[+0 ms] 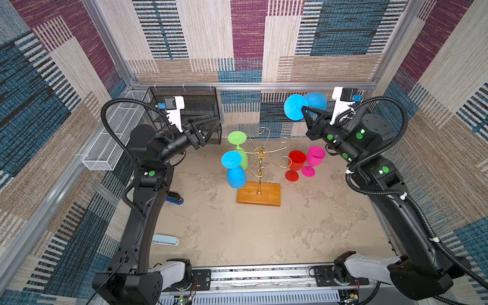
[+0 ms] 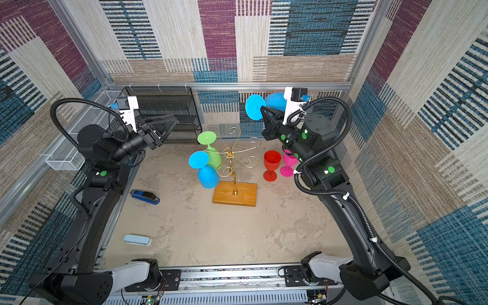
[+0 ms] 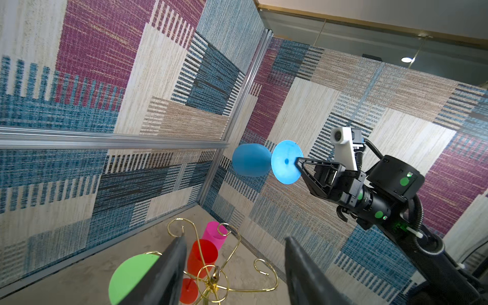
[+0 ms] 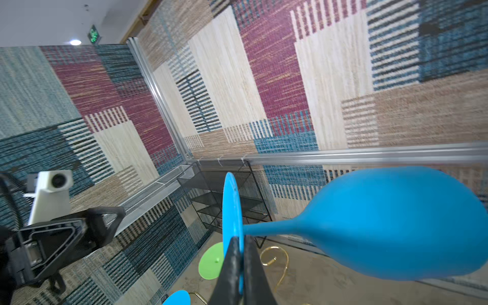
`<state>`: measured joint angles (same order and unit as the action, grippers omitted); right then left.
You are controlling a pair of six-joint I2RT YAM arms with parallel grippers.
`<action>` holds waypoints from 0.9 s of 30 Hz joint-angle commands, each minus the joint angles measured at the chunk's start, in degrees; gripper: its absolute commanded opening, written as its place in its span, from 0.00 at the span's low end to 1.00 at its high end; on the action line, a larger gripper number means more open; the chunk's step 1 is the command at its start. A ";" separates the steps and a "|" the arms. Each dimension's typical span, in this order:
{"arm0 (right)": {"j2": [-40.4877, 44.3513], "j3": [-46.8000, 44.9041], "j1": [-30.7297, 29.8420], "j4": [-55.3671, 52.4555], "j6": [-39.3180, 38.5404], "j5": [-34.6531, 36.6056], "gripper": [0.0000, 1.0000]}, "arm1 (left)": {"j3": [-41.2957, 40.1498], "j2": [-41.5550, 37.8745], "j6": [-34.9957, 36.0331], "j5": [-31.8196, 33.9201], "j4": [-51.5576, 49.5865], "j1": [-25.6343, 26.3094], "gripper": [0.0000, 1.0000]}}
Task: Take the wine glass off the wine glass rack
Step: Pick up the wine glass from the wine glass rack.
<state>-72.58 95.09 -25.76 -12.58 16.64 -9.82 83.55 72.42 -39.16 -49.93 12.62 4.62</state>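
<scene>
Two black arms, L (image 1: 140,211) & R (image 1: 398,219), matte shells w/ small screw holes. Grey base joints (image 1: 171,272) sit at either end of the rail (image 1: 264,273). A black ribbed cable (image 1: 103,116) loops along each arm. Round green stickers (image 1: 151,173) mark the joints. At the ends farthest from the rail: white cam mounts (image 1: 176,111) w/ black cams & blue plugs. L gripper (image 1: 217,122) & R gripper (image 1: 303,108) are black w/ triangular open-frame fingers.

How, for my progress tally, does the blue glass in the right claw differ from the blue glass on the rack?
The held blue glass is pinched by its foot in the right claw, clear of the rack; the hanging blue glass sits on a rack arm. The held one lies sideways; the hanging one is upside down, bowl lowest. Both share colour and shape.
</scene>
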 commanded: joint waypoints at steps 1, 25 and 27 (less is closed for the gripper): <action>-1.85 1.57 -0.13 5.78 -3.67 -9.35 0.00 | 2.63 2.46 -5.86 -2.03 2.58 1.58 0.59; -16.79 14.91 -7.82 7.66 -2.86 -25.31 0.00 | 7.96 15.27 -27.64 -8.86 30.62 6.45 0.50; -17.85 15.71 -8.16 7.74 -2.55 -25.50 0.00 | 7.44 15.36 -28.07 -9.12 31.59 6.50 0.48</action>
<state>-89.52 109.78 -33.52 -7.09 13.32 -34.89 91.44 87.74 -65.08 -57.32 40.27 11.00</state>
